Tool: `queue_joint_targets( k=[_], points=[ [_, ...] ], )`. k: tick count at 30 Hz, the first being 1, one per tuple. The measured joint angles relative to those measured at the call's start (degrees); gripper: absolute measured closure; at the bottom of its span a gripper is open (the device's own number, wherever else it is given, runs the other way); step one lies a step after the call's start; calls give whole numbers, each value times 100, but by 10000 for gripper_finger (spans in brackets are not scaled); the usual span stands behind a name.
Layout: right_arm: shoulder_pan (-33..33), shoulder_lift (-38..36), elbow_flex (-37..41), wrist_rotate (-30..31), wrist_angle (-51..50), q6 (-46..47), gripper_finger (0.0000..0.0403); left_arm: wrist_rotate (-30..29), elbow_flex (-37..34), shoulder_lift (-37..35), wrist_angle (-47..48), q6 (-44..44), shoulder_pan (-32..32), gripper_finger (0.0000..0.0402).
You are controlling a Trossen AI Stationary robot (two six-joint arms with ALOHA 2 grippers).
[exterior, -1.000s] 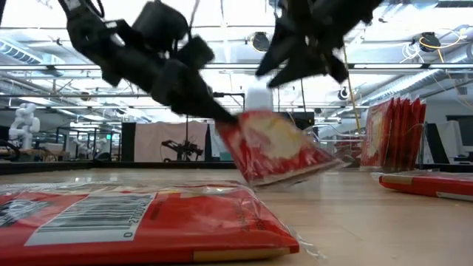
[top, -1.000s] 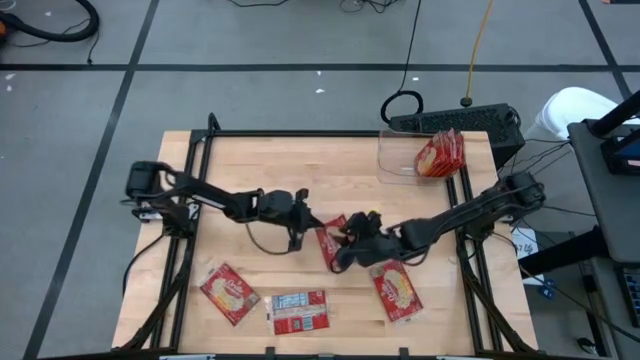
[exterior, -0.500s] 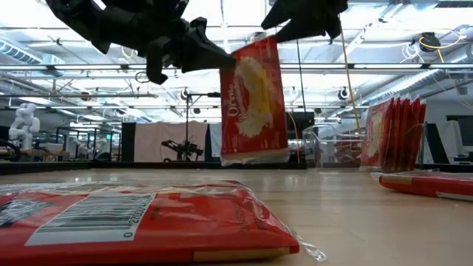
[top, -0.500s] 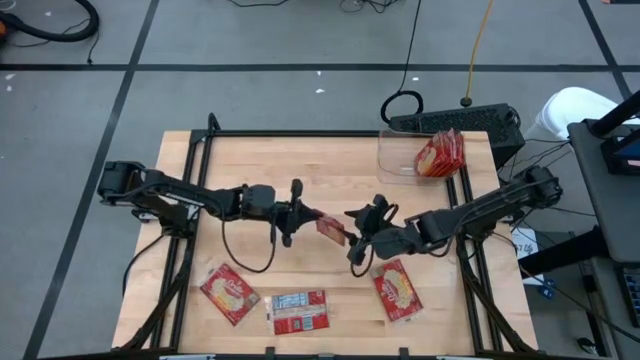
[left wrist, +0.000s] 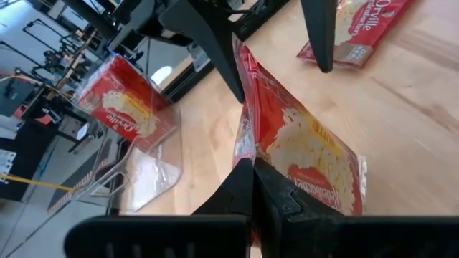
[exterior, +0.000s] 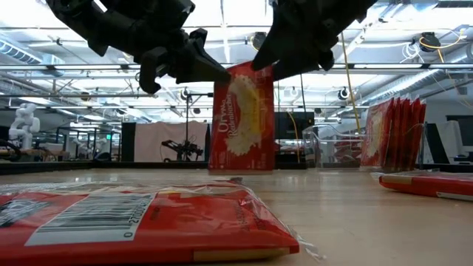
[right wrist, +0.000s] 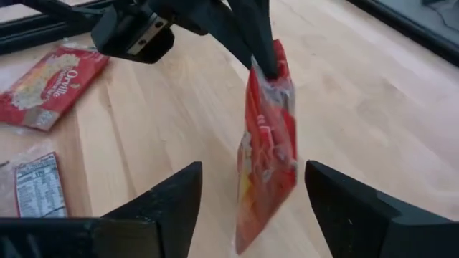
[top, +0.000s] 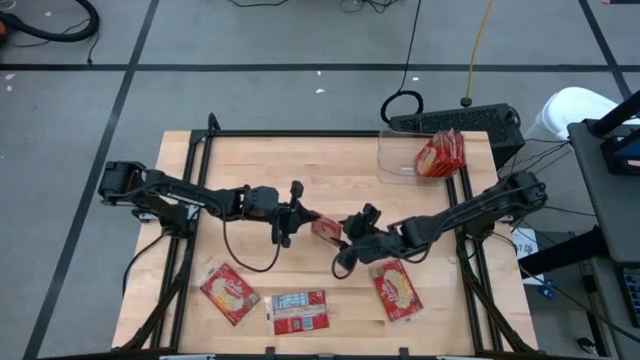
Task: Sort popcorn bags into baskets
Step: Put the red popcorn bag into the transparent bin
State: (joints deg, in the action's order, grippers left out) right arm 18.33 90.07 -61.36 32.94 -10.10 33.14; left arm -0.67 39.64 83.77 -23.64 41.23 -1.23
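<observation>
Near the middle of the pale wooden table (top: 250, 160), the left gripper (top: 300, 212) has its two dark fingers pressed together on the top edge of a popcorn bag (exterior: 242, 118) — a flat red packet in glossy, crinkled film that hangs upright, clear of the boards. Its broad face carries a yellow-cream picture of popcorn and white lettering. In the left wrist view the thin black fingers (left wrist: 247, 190) meet on the sealed seam.

The right gripper (right wrist: 247, 193) sits just beside the hanging bag with its blunt, matte black fingers spread wide, one on each side of the packet and not touching it. In the low view it shows as a dark angular shape above the bag's upper corner.

Three more packets (top: 232, 293) lie flat along the near side of the table. One shows the popcorn picture, the middle one lies label side up with a white panel and barcode, and the third rests close below the right arm.

At the far right corner stands the basket (top: 398, 158) — a small bin of clear plastic with rounded corners. Several red packets (top: 440, 152) stand on edge inside it, packed together against one side, their thin edges lined up like files.

A black metal frame runs around the table's edges, and a bulky black box stands on the floor just beyond the basket.
</observation>
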Motion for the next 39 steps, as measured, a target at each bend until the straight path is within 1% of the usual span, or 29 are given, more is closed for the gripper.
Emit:
queue_joint_targets(
  k=[2,5,7,10,14,15,17,19,21,23,25,27,29,31,34,36,39],
  points=[
    [-32,76,0,-1,87,141,177,0,0,0,-2,-41,0,398],
    [-79,197,0,7,240,156,210,0,0,0,-9,-45,0,397],
    [-105,252,0,12,259,158,241,0,2,0,-9,-105,-2,397],
    [-114,277,0,57,252,149,299,4,2,0,1,-224,-3,396],
    [-112,254,0,167,261,12,375,17,2,0,11,-648,-4,394],
    [-112,235,0,166,241,-37,387,-11,2,0,4,-737,-7,391],
    [-114,211,0,188,257,-85,393,-270,8,-4,-28,-926,-58,374],
    [-116,142,0,277,176,-53,387,-703,11,-4,-31,-1085,-151,340],
    [-116,44,0,327,105,-3,385,-1357,11,-41,112,-1339,-250,293],
    [-116,-103,0,430,-42,9,389,-2118,11,-190,340,-1835,-357,241],
    [-113,-296,0,595,-224,64,395,-2634,22,-354,559,-2431,-347,193],
    [-108,-517,0,801,-476,145,397,-2930,17,-543,999,-3062,-290,155],
    [-108,-752,0,1076,-673,322,397,-2943,17,-676,1371,-3593,-214,127],
    [-109,-992,0,1468,-955,394,397,-2939,17,-684,1686,-3987,-149,112],
    [-110,-1377,0,2218,-1368,416,397,-2933,2,-635,2157,-4406,-102,109],
    [-110,-1607,0,2706,-1574,393,397,-2936,11,-542,2207,-4687,-92,117],
    [-110,-1948,0,3179,-1677,230,397,-2857,-35,-529,2273,-4942,-116,139]
  ],
)
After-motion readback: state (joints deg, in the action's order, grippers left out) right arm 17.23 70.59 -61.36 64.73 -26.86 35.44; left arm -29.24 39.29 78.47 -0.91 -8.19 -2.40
